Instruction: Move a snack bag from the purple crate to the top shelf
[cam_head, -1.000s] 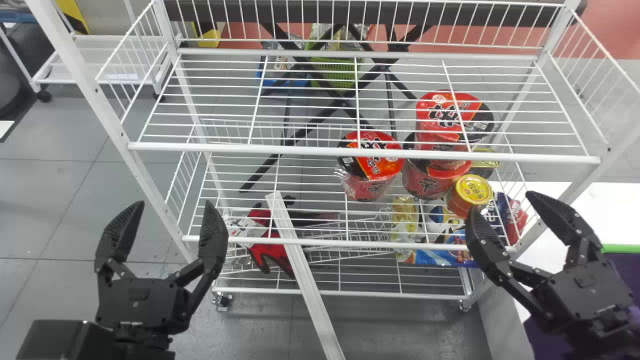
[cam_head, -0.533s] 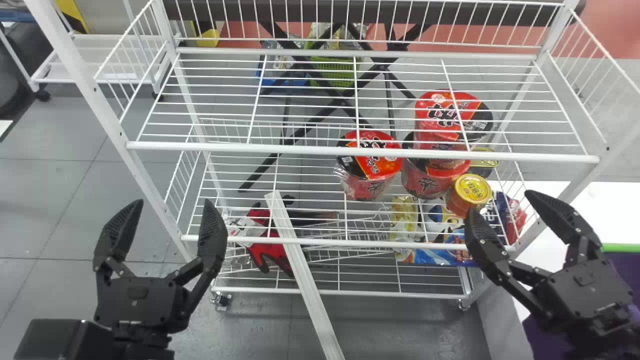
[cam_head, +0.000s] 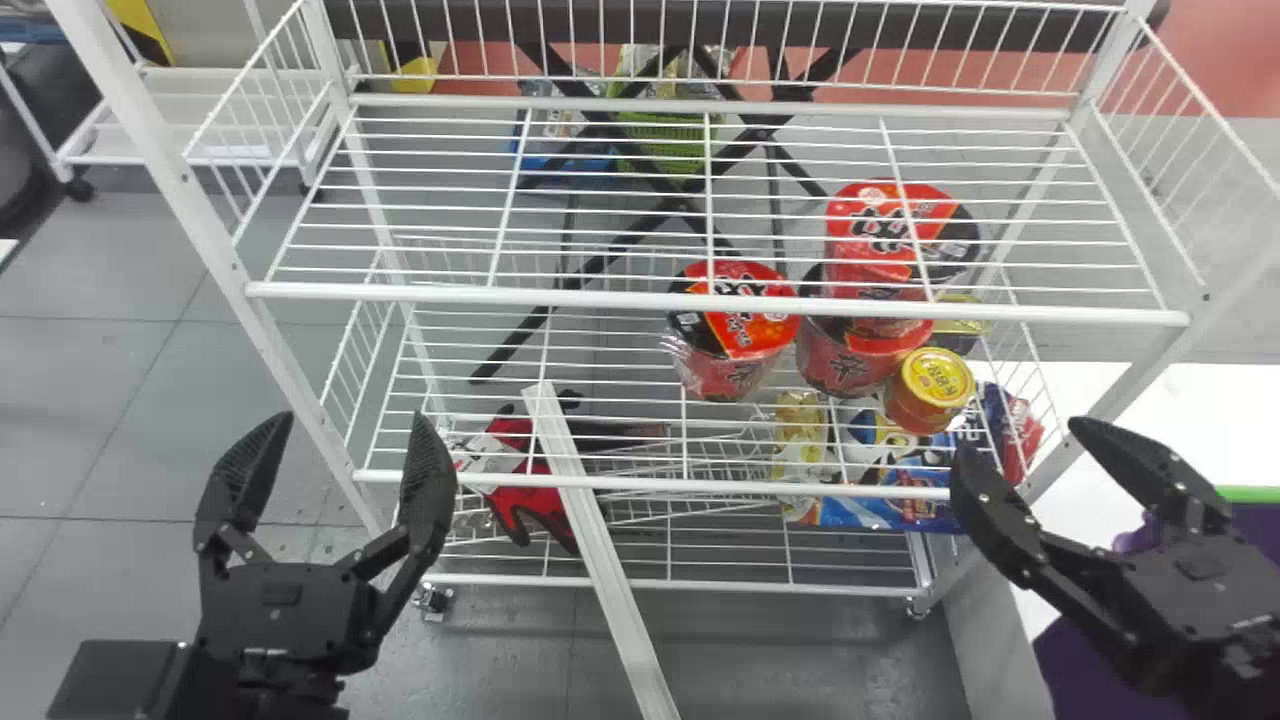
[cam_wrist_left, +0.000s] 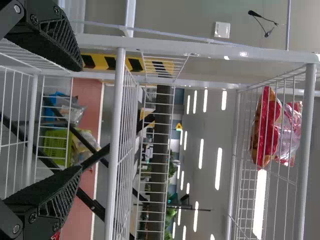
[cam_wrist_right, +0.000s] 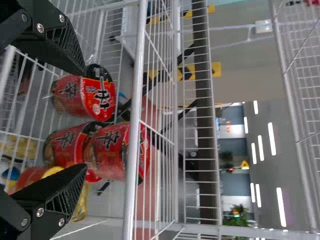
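Observation:
My left gripper stands open in front of the rack's left side, with nothing between its fingers. Also open and empty is my right gripper, at the rack's right front near a purple crate at the lower right edge. In the left wrist view, the left gripper faces the rack, and red snack bags lie on the top shelf. The right wrist view has the right gripper spread before the shelves, with part of the top shelf showing.
Red noodle cups and a yellow-lidded cup stand on a lower shelf, snack packs below them. A red-and-black glove lies at lower left. The rack's middle shelf rail and a slanting white bar lie ahead.
The right gripper has shifted slightly right and down, showing more of the purple crate. The rack has slid slightly left in the head view. Both grippers stay open.

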